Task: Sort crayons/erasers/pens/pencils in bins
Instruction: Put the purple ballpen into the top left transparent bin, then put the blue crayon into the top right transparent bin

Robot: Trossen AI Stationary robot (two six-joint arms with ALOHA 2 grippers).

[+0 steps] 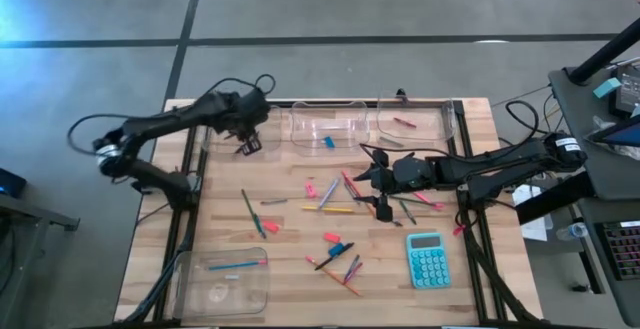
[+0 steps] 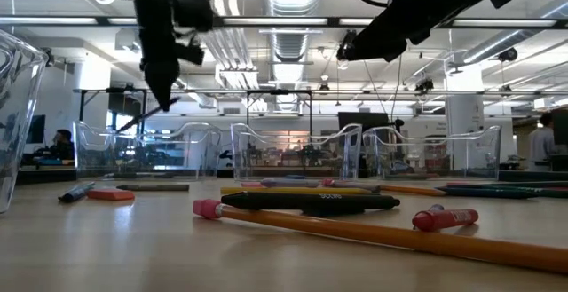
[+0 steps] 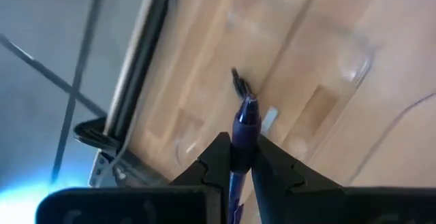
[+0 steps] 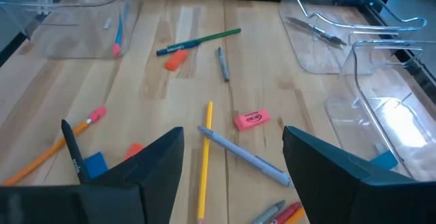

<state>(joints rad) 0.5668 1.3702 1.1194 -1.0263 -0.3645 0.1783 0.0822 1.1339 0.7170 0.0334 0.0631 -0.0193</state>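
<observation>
My left gripper [image 1: 246, 145] hangs above the far-left clear bin [image 1: 218, 137], shut on a dark purple pen [image 3: 245, 122]. A dark pen [image 4: 320, 32] lies in that bin. My right gripper [image 1: 372, 179] stands open over the middle of the table, above a scatter of loose things: a grey pen [image 4: 245, 154], a yellow pencil [image 4: 204, 163] and a pink eraser [image 4: 251, 120]. Nothing is between its fingers [image 4: 157, 159]. The middle far bin [image 1: 326, 125] holds a blue eraser, the far-right bin [image 1: 416, 119] a red crayon, and the near-left bin [image 1: 224, 275] a blue pencil. My left gripper pinches the pen's barrel [image 3: 240, 157] between its two fingers. The fingers slant down from above and the pen runs slantwise across them. Its dark end [image 3: 249, 105] sticks out past the fingertips toward the bin. The pen is lifted clear of the bin and the table.
A teal calculator [image 1: 427, 260] lies near the table's right front. More pencils, pens, crayons and erasers are strewn from the table's middle [image 1: 330, 194] to its near side [image 1: 338, 259]. A green pencil [image 1: 252, 213] lies left of centre. Cables trail behind the left arm.
</observation>
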